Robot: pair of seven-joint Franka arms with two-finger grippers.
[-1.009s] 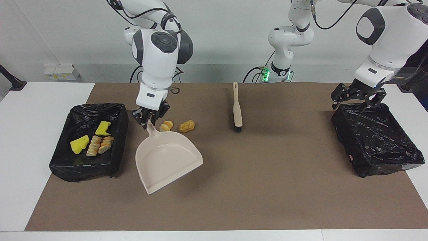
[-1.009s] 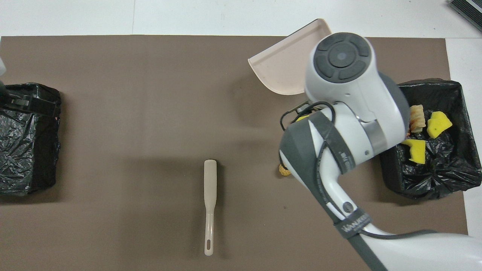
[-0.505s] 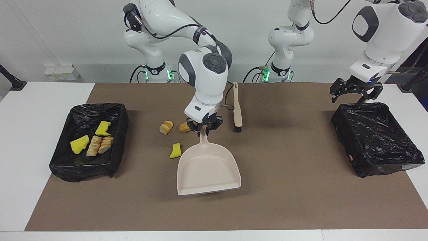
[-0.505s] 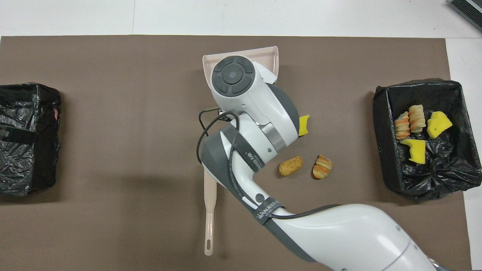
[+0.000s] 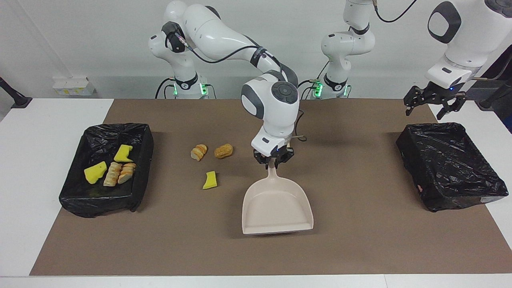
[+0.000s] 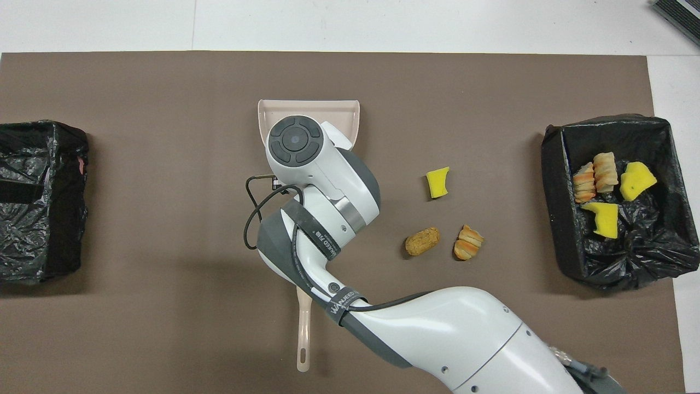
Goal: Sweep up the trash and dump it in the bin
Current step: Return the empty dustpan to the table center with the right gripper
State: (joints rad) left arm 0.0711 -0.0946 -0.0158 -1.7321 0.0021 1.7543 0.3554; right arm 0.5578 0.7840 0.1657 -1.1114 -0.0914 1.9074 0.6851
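Right hand [image 5: 274, 159] clamped, arm reaching low, left hand [image 5: 433, 105] spread, raised

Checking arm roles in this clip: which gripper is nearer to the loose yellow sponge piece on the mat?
Right. The right gripper holds the dustpan by its handle, beside the yellow sponge piece. The left gripper waits open above the empty bin.

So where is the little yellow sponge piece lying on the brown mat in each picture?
Facing view: the yellow sponge piece lies on the mat between the dustpan and the bin with trash.
Overhead view: the same piece shows right of the middle, again between the dustpan and that bin.
Shared landmark: the two bread-like lumps lie just nearer the robots than it.
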